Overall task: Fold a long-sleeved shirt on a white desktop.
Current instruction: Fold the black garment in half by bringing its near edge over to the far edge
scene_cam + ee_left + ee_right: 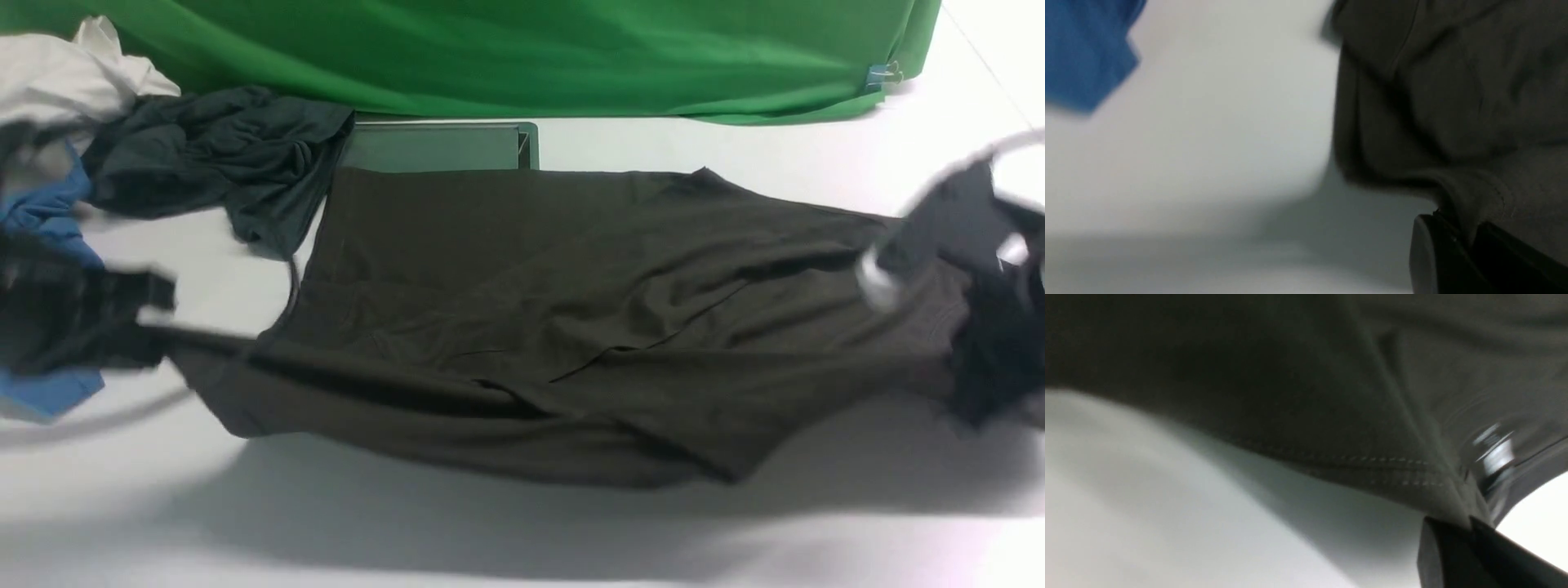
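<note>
A broad white desktop (571, 531) is seen across the front view, and a green cloth (531, 49) is hung along its far edge. Most of the middle of the desktop is covered by the long-sleeved shirt (531, 327), dark olive-brown, which is spread sideways. Its far part is laid flat, while its near edge is held up off the surface and stretched between the two arms, with a shadow cast beneath it. At the far left a crumpled dark grey garment (220, 155) is piled, just beside the shirt's far left corner. A white garment (57, 73) and a blue garment (49, 212) are heaped further left. A metal cable slot (433, 147) is set into the desktop, just behind the shirt. The left gripper (1461, 228) is pressed together on a fold of the shirt's left end. The right gripper (1470, 524) is likewise pinched on the stitched hem at the right end. Both arms are blurred in the front view.
</note>
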Robot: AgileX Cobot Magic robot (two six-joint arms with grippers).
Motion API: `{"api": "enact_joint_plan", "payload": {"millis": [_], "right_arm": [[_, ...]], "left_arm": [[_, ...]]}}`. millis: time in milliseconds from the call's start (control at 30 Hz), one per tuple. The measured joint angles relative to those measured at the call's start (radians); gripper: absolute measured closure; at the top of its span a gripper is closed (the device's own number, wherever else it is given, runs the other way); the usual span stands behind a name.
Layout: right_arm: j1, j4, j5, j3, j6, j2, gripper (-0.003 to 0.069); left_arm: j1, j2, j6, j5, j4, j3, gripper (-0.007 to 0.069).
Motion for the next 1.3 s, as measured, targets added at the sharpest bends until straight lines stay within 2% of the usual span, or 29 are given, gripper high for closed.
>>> {"api": "enact_joint_plan", "payload": {"millis": [200, 367, 567, 667, 733, 800, 833, 900, 967, 1000, 1067, 1100, 1133, 1200, 1233, 1267, 1300], "right_arm": [[-0.04, 0.007, 0.036, -0.256, -0.03, 0.212, 0.0625], [-0.101, 0.052, 0.06, -0.537, -0.086, 0.437, 0.0625], [-0.14, 0.073, 0.062, -0.731, -0.104, 0.604, 0.0625], [-0.163, 0.075, 0.033, -0.778, -0.055, 0.685, 0.0625], [-0.167, 0.075, 0.016, -0.779, -0.026, 0.703, 0.0622], [-0.171, 0.075, -0.023, -0.779, 0.032, 0.725, 0.0606], [-0.172, 0.074, -0.046, -0.779, 0.081, 0.736, 0.0574], [-0.172, 0.074, -0.057, -0.779, 0.109, 0.738, 0.0545], [-0.173, 0.07, -0.076, -0.78, 0.154, 0.731, 0.0441], [-0.174, 0.07, -0.077, -0.78, 0.156, 0.73, 0.0433], [-0.174, 0.07, -0.081, -0.782, 0.191, 0.708, 0.0342], [-0.174, 0.071, -0.081, -0.783, 0.193, 0.702, 0.0329], [-0.169, 0.08, -0.074, -0.784, 0.183, 0.68, 0.0294], [-0.152, 0.105, -0.06, -0.786, 0.062, 0.649, 0.0271], [-0.128, 0.126, -0.046, -0.787, -0.086, 0.635, 0.0268], [-0.124, 0.132, -0.041, -0.787, -0.108, 0.631, 0.0268], [-0.089, 0.149, -0.024, -0.789, -0.26, 0.624, 0.0268]], "left_arm": [[-0.009, 0.266, 0.048, -0.001, -0.046, -0.289, 0.0587], [-0.072, 0.535, 0.085, -0.005, -0.046, -0.628, 0.0587], [-0.116, 0.813, 0.069, 0.03, -0.033, -0.932, 0.0587], [-0.117, 0.961, 0.019, 0.093, 0.001, -1.074, 0.0587], [-0.117, 0.989, -0.008, 0.107, 0.019, -1.098, 0.0585], [-0.117, 1.018, -0.064, 0.119, 0.048, -1.122, 0.058], [-0.118, 1.032, -0.112, 0.119, 0.073, -1.13, 0.0566], [-0.119, 1.033, -0.132, 0.109, 0.092, -1.133, 0.055], [-0.119, 1.033, -0.146, 0.071, 0.106, -1.152, 0.0495], [-0.119, 1.033, -0.148, 0.069, 0.107, -1.155, 0.0489], [-0.12, 1.033, -0.143, 0.068, 0.117, -1.183, 0.0411], [-0.12, 1.033, -0.132, 0.076, 0.12, -1.191, 0.0389], [-0.121, 1.033, -0.112, 0.105, 0.131, -1.211, 0.0333], [-0.12, 1.033, -0.072, 0.171, 0.139, -1.245, 0.026], [-0.12, 1.027, -0.053, 0.206, 0.138, -1.266, 0.0209], [-0.119, 1.023, -0.05, 0.211, 0.136, -1.267, 0.0195], [-0.118, 1.003, -0.039, 0.222, 0.125, -1.268, 0.016]]}}
